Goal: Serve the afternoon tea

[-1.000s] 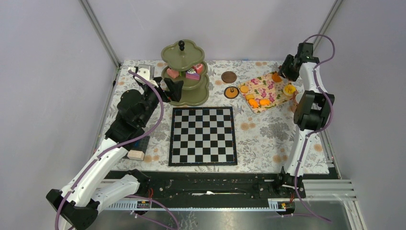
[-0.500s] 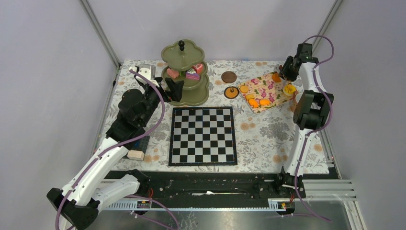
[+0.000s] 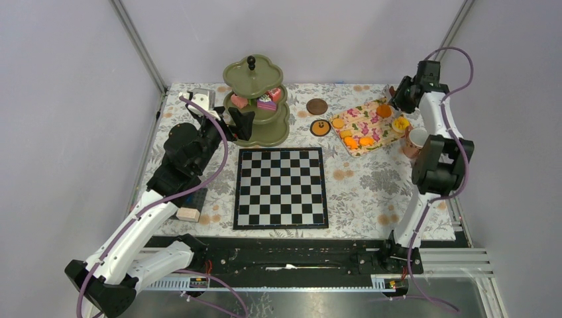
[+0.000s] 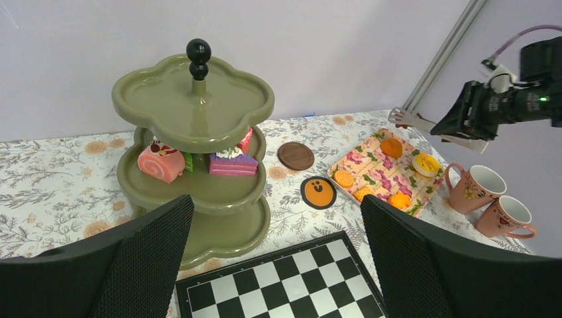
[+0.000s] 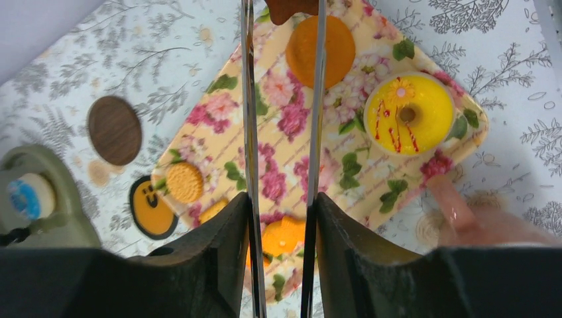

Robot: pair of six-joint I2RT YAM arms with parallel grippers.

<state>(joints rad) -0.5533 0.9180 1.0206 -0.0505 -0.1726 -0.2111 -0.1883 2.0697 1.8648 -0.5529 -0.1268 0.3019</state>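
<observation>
Nearest the arm bases, the chessboard [image 3: 280, 188] fills the middle of the table, with a beige block [image 3: 188, 214] at its 9 o'clock; neither belongs to the tea. Farther back at 11 o'clock, the left gripper [image 3: 240, 124] hangs with its jaws spread wide and nothing between them, just in front of the olive three-tier stand [image 4: 166, 99]. The stand's middle tier already carries a pink roll [image 4: 161, 163] and a purple slice [image 4: 232, 162]. At 1 o'clock lies the floral tray [image 5: 278, 132], holding a yellow tart [image 5: 409, 112], an orange round pastry [image 5: 320, 50] and other small pieces. Two pink cups [image 4: 474, 189] stand at the tray's 3 o'clock, close to the right arm's elbow. Farthest back, the right gripper [image 4: 405, 118] hangs over the tray's far end. Its jaws are drawn in on a pair of long metal tongs, whose brown tip is only partly in view. A shallow tip hold with the tongs could let a piece twist or slip out on the long carry toward 11 o'clock. A swing of the right arm could knock over a cup. The stand's overhanging top tier and knob leave little room to enter, and the left gripper waiting there could block or collide with the incoming arm.
</observation>
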